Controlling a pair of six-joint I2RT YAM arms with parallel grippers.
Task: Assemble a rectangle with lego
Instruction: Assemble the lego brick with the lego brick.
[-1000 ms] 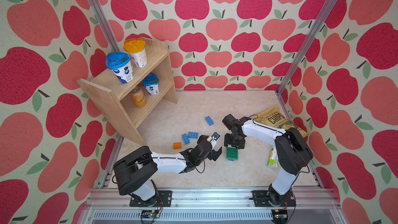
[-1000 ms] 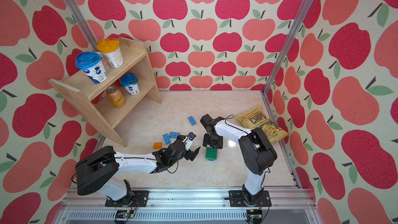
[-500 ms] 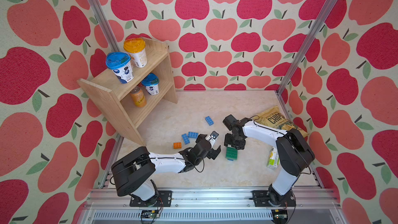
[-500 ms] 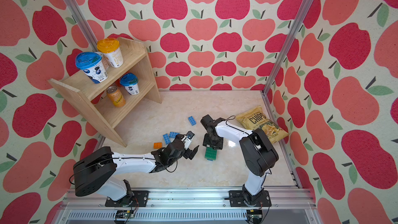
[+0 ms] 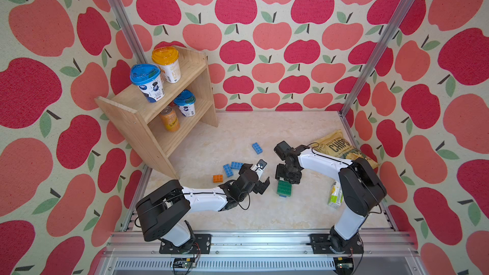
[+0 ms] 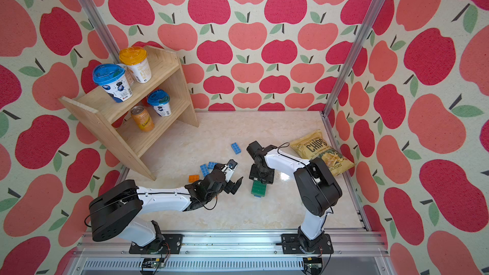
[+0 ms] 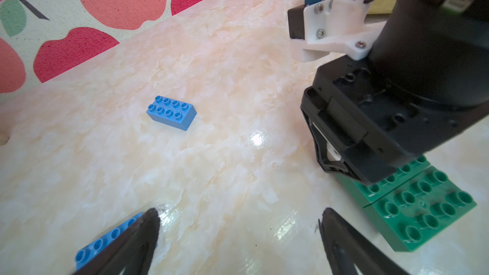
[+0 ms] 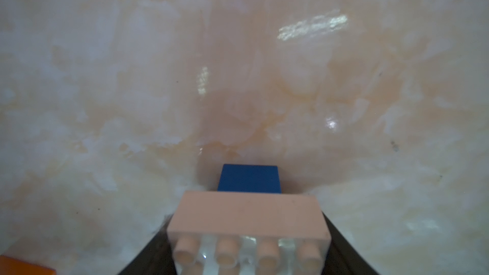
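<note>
Right gripper [image 5: 287, 178]: jaws partway closed, clamped on a white brick [image 8: 248, 215], studs facing the wrist camera. It's parked over the far end of the green bricks [image 5: 284, 189], two set edge to edge on the counter [image 5: 291, 128] with a blue piece [image 5: 282, 196] showing under the near edge. I can't tell from the wrist view whether the white brick is seated on the stack or just above it.

Left gripper [image 5: 262, 184]: jaws wide apart and empty. It's raised well over the counter just beside the green bricks, not touching them.

Loose lego:
- single blue brick [image 5: 257, 148], further back
- two blue bricks [image 5: 227, 170], touching each other by the left arm's wrist
- orange brick [image 5: 218, 178], just beside them

Chips bag [image 5: 341, 149] lies behind the right arm, well apart from the lego.
</note>
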